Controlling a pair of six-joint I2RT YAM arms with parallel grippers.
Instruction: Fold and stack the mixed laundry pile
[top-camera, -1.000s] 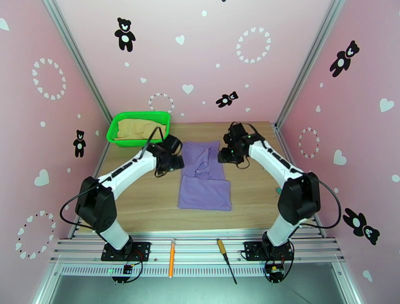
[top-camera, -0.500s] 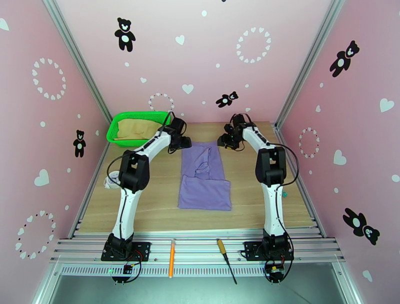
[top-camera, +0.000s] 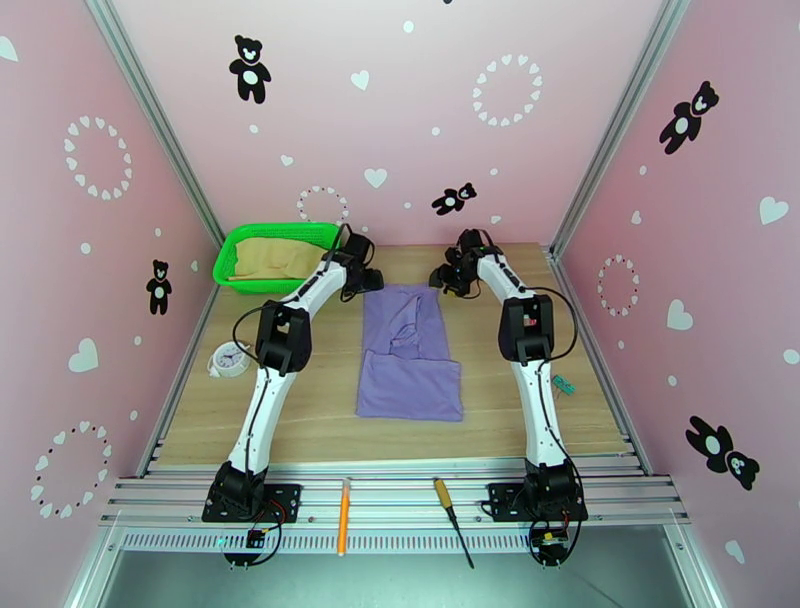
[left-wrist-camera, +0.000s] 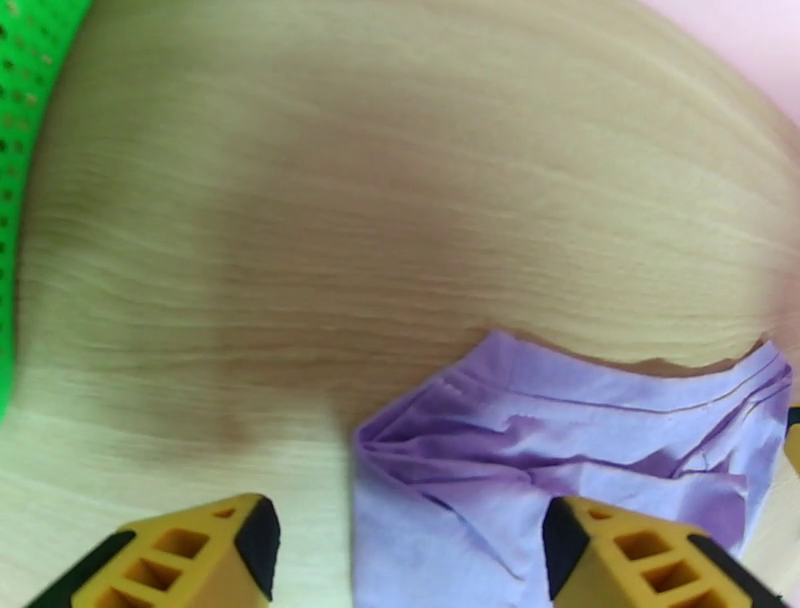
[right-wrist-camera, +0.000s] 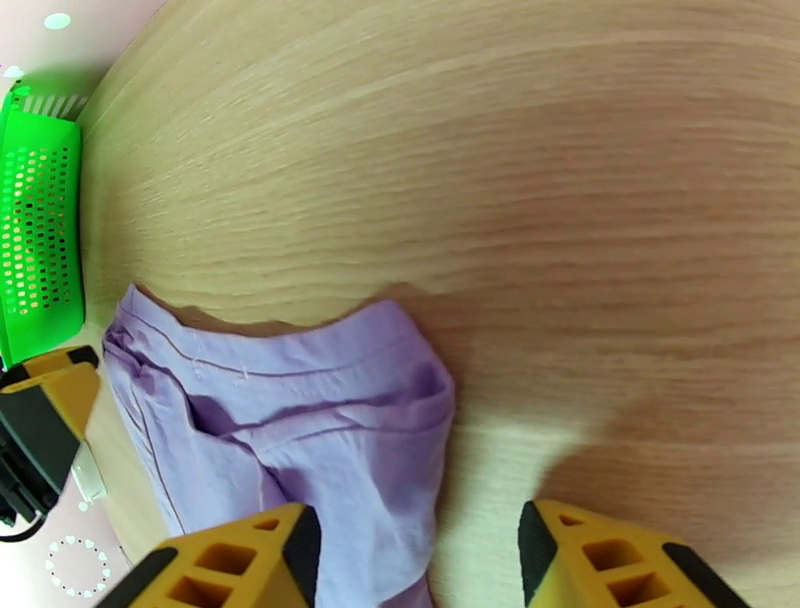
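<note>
Counting the laundry first, we make it two garments. One lavender shirt (top-camera: 408, 350) lies flat in the middle of the table (top-camera: 300, 420) as a long strip running from 12 to 6 o'clock, and its near part is wider than its far part. One tan garment (top-camera: 268, 257) sits inside the single green basket (top-camera: 226, 265) at the table's 10 o'clock corner, well apart from the shirt.

Two arms are in play, and both are stretched far out over the wood. The left gripper (top-camera: 362, 282) is at the shirt's 11 o'clock corner and the right gripper (top-camera: 445, 280) is at its 1 o'clock corner, so we have one gripper per far corner.

From the left wrist we see two yellow fingers (left-wrist-camera: 200, 550) spread wide. The shirt's rumpled corner lies on the wood between them and is not pinched, so that gripper is released and grasping nothing. From the right wrist it's the same story: two yellow fingers (right-wrist-camera: 250, 560) stand apart over the other corner, where the hem curls under at the edge. The cloth lies loose between them.

Beyond the laundry we count two tools on the metal rail at 6 o'clock, one orange-handled tool (top-camera: 343, 515) and one screwdriver (top-camera: 447, 515). One small white object (top-camera: 230, 358) sits at 9 o'clock beside the left arm, and one small green object (top-camera: 562, 383) sits at 3 o'clock beside the right arm.
</note>
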